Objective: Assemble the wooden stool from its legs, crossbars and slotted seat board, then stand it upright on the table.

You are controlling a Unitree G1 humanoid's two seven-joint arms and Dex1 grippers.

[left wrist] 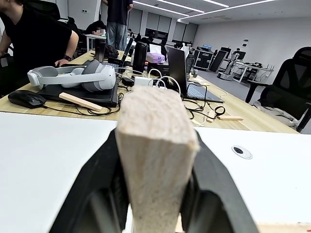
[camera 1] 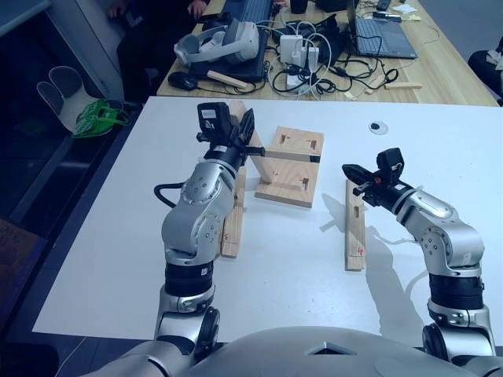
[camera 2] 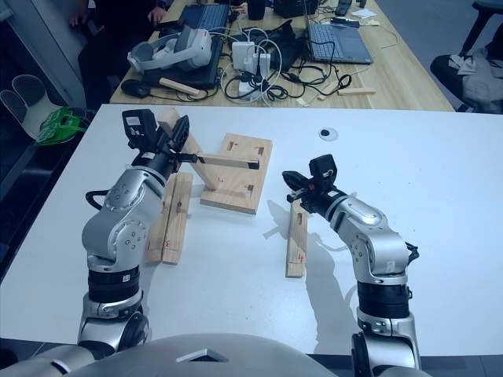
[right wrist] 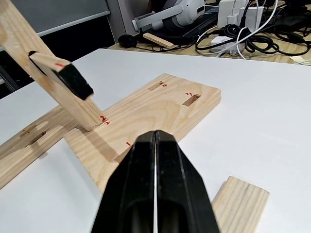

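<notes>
The slotted seat board (camera 1: 292,182) lies flat in the middle of the white table (camera 1: 440,149). A wooden leg (camera 1: 261,169) leans tilted, its lower end on the board near a slot. My left gripper (camera 1: 242,128) is shut on the leg's upper end (left wrist: 155,145). A crossbar (camera 1: 287,154) with a black tip juts sideways from that leg over the board. My right gripper (camera 1: 350,172) is shut with nothing in it, hovering to the right of the board (right wrist: 160,104) above another leg (camera 1: 355,228) that lies flat. Two more legs (camera 1: 233,224) lie side by side under my left arm.
A round grommet (camera 1: 380,126) sits in the table at the back right. Behind the table stands a wooden desk (camera 1: 440,75) with a headset (camera 1: 216,43), laptops, cables and loose wood strips. The table's left edge (camera 1: 94,196) drops to dark floor.
</notes>
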